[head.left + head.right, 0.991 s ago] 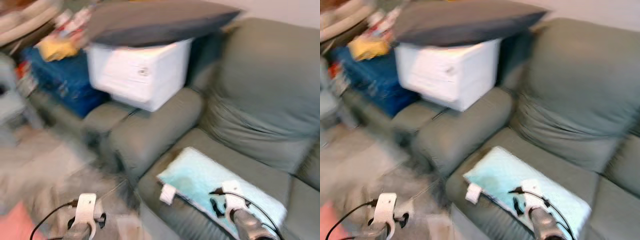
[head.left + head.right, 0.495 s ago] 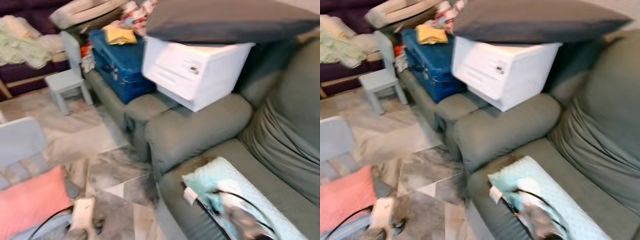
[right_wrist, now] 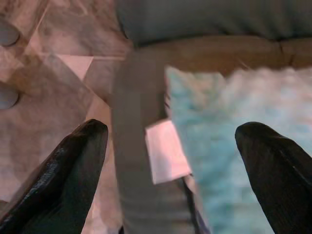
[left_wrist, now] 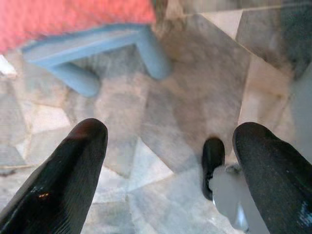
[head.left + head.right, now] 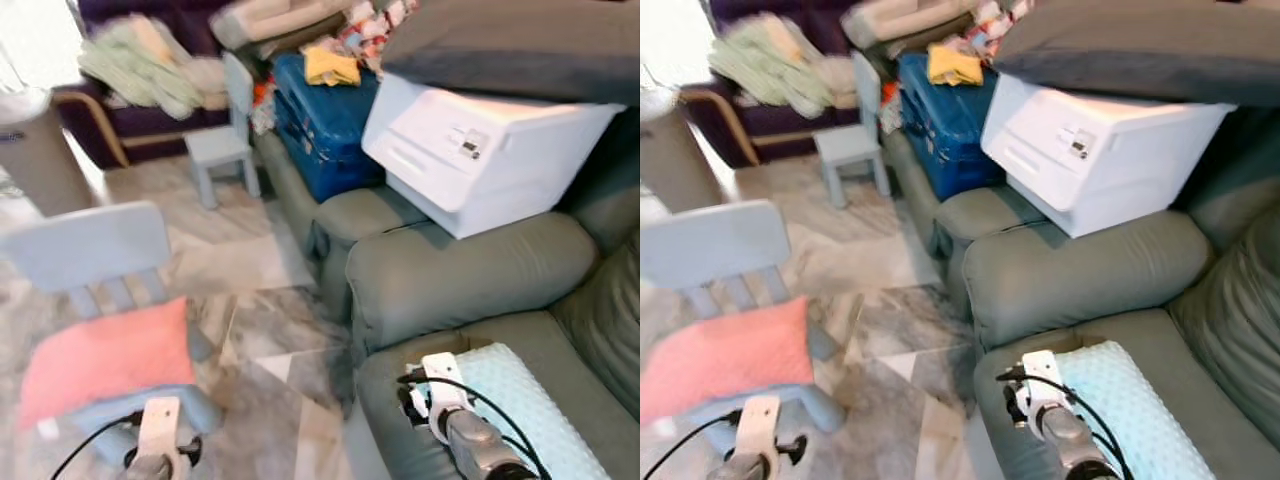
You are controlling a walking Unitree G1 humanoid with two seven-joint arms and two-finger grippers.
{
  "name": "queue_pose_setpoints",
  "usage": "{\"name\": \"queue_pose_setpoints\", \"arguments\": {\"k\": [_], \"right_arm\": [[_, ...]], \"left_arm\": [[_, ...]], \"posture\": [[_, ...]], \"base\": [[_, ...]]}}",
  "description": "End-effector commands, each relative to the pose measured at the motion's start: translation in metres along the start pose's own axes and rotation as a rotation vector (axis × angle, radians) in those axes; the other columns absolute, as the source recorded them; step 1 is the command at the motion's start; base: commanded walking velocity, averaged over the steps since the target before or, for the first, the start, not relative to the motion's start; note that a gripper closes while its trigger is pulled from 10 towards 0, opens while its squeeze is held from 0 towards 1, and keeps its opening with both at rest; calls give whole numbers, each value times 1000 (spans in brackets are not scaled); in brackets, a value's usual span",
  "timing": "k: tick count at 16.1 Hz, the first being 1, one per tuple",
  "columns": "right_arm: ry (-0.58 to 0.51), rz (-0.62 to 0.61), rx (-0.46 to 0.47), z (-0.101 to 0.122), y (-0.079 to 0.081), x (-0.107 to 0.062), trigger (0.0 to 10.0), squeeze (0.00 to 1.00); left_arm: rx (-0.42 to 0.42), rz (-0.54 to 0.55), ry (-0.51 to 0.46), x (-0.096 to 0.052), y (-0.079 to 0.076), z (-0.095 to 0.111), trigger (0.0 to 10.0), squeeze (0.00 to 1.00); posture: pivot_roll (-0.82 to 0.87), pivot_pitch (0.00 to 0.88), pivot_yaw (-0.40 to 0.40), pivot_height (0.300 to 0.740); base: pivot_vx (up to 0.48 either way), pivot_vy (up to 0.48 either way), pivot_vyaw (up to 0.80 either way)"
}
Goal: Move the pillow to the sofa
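A: Fingers (image 4: 73, 165) on the left gripper (image 4: 170, 146) are standing wide apart and gripping nothing. Those on the right gripper (image 3: 170, 146) are doing the same.

B: Where is the pillow lying?

A: The pink pillow (image 5: 105, 355) is resting on the chair (image 5: 85, 245) seat at the lower left of the head view, well apart from the sofa (image 5: 460, 275) on the right. A teal pillow (image 5: 520, 400) is already lying on the sofa seat at the lower right, under the right gripper.

B: So which step is going on?

A: I'm reading it as the approach. Nothing is being held yet, and the left gripper is hanging over the floor (image 4: 185, 97) beside the chair's legs.

B: And next?

A: Probably getting closer to the chair and bringing the spread fingers down around the pink pillow's edge. Then pinching the soft fabric firmly and turning toward the sofa.
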State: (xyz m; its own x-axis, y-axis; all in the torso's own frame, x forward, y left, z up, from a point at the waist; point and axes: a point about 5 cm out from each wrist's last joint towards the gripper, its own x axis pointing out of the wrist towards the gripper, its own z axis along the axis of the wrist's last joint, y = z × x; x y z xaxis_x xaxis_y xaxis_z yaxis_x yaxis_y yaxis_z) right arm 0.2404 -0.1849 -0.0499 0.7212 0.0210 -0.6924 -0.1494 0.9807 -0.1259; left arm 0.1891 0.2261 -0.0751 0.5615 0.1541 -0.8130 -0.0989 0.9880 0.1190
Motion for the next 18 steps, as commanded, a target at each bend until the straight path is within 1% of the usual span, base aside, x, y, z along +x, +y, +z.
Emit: {"name": "queue_pose_setpoints", "arguments": {"k": [1, 3, 6, 7, 8, 11, 14, 18], "right_arm": [[23, -18, -2, -6, -8, -2, 10000, 0], [20, -2, -40, -2, -9, -1, 10000, 0], [16, 6, -50, 1, -7, 0, 10000, 0], [15, 8, -37, 0, -6, 0, 10000, 0], [17, 6, -11, -2, -5, -1, 10000, 0], [24, -4, 19, -9, -5, -2, 10000, 0], [26, -9, 25, -10, -8, -3, 10000, 0], [22, -8, 21, -7, -10, -2, 10000, 0]], "left_arm": [[2, -2, -10, 1, -3, 3, 10000, 0], [-57, 7, -15, 1, -4, 3, 10000, 0], [-91, 21, -5, 0, -3, 0, 10000, 0], [-80, 21, -2, 0, -3, -1, 10000, 0], [-53, 19, 2, 0, -2, -1, 10000, 0], [-18, 15, 4, 0, 1, -1, 10000, 0], [-11, 17, 6, 0, 3, -2, 10000, 0], [-22, 20, 8, 0, 3, -3, 10000, 0]], "posture": [[-31, 0, -22, 740], [-20, 0, -42, 740], [-14, 0, -43, 740], [-15, 0, -37, 740], [-21, 0, -21, 740], [-28, 0, -7, 740], [-28, 0, -5, 740], [-25, 0, -7, 740]], "base": [[0, 0, 0], [0, 0, 0], [0, 0, 0], [0, 289, 0], [0, 454, 0], [0, 454, 0], [0, 454, 0], [0, 448, 0]]}}
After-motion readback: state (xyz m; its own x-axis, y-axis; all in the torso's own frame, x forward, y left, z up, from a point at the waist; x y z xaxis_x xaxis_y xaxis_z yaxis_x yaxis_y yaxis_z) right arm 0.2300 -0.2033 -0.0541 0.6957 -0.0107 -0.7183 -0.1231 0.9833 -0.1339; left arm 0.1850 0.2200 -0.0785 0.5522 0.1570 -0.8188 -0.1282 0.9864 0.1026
